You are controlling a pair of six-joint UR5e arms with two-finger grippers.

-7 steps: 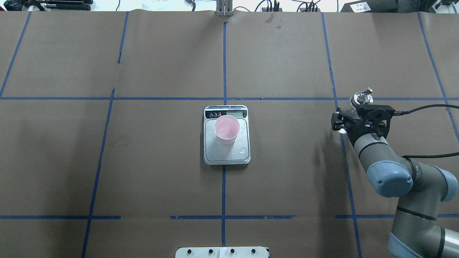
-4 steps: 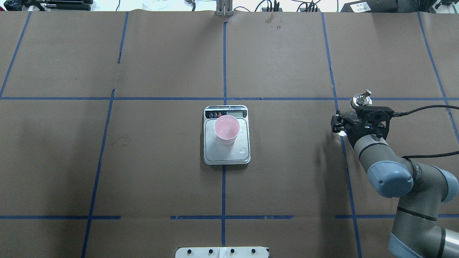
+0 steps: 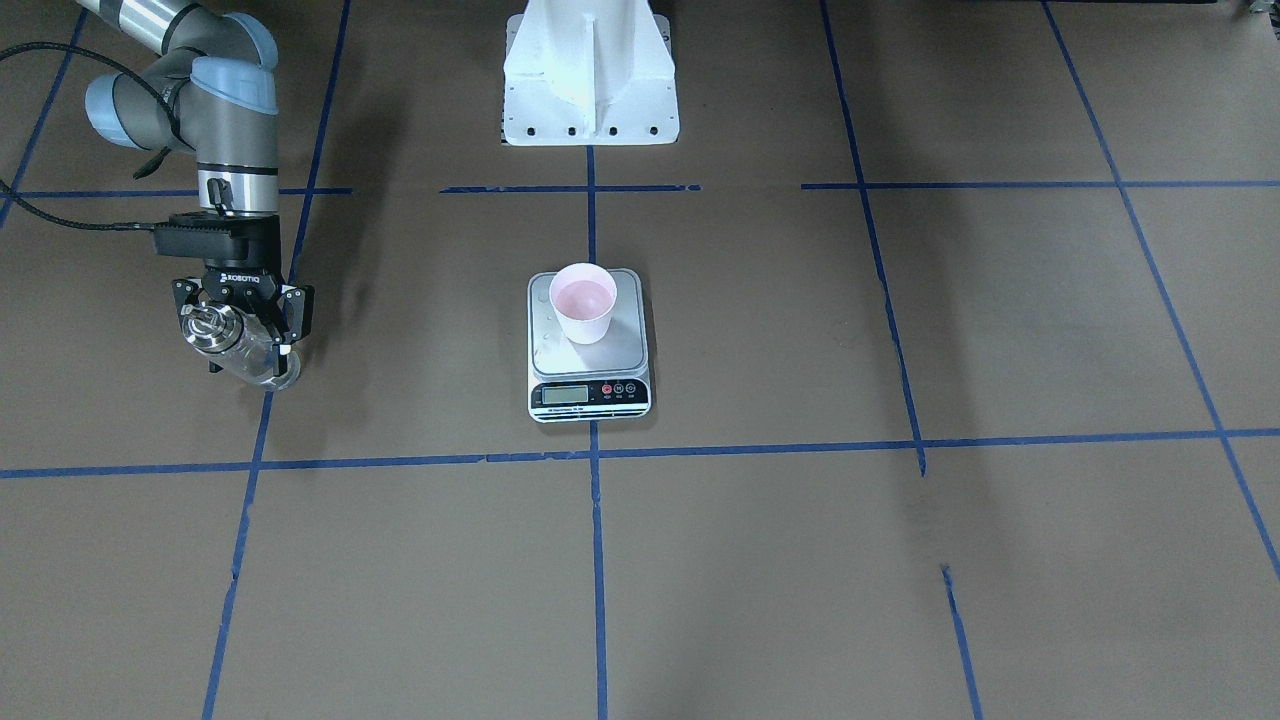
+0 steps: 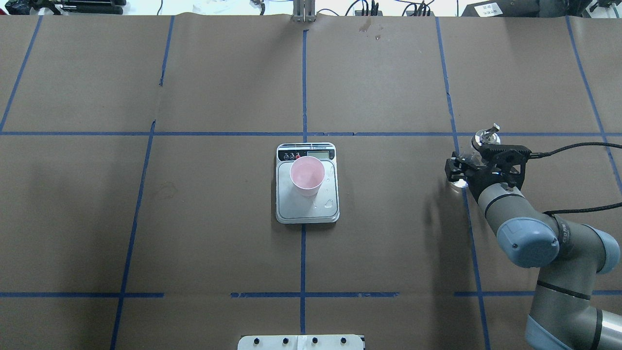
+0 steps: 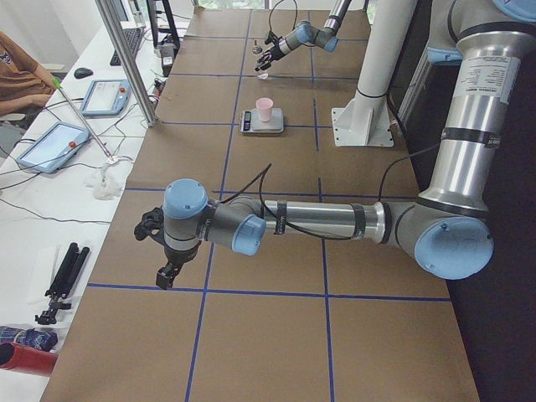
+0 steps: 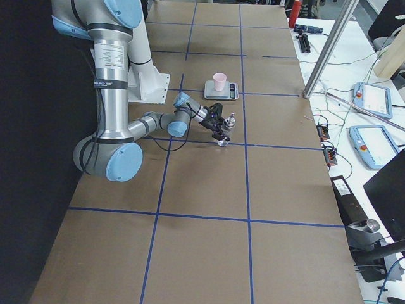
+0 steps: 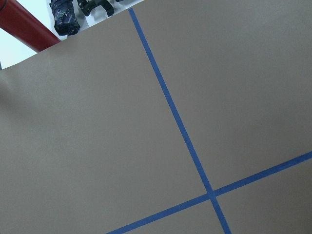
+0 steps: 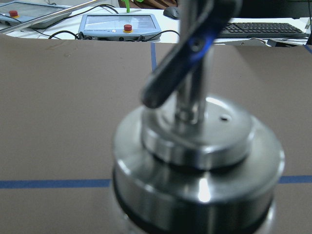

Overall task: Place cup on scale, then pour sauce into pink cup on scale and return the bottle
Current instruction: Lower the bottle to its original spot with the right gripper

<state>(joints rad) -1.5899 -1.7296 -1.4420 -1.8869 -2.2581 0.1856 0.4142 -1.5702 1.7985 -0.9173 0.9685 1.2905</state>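
Observation:
The pale pink cup (image 4: 307, 175) stands on the silver scale (image 4: 307, 214) at the table's middle; both also show in the front view, cup (image 3: 584, 300) on scale (image 3: 590, 392). My right gripper (image 4: 474, 163) is shut on the clear glass bottle (image 4: 487, 137) at the right of the table, low over the paper. The front view shows the fingers (image 3: 298, 312) on either side of the bottle (image 3: 262, 362). The right wrist view is filled by its silver spout cap (image 8: 200, 146). My left gripper (image 5: 163, 272) hangs far off at the table's left end; it is open.
Brown paper with blue tape lines (image 4: 303, 87) covers the table. A few drops of liquid (image 4: 330, 203) lie on the scale's platform. The white robot base (image 3: 590, 70) stands behind the scale. Tablets and cables (image 6: 373, 120) lie beyond the far edge.
My right gripper has hardly moved with the bottle. The cup and scale have not moved.

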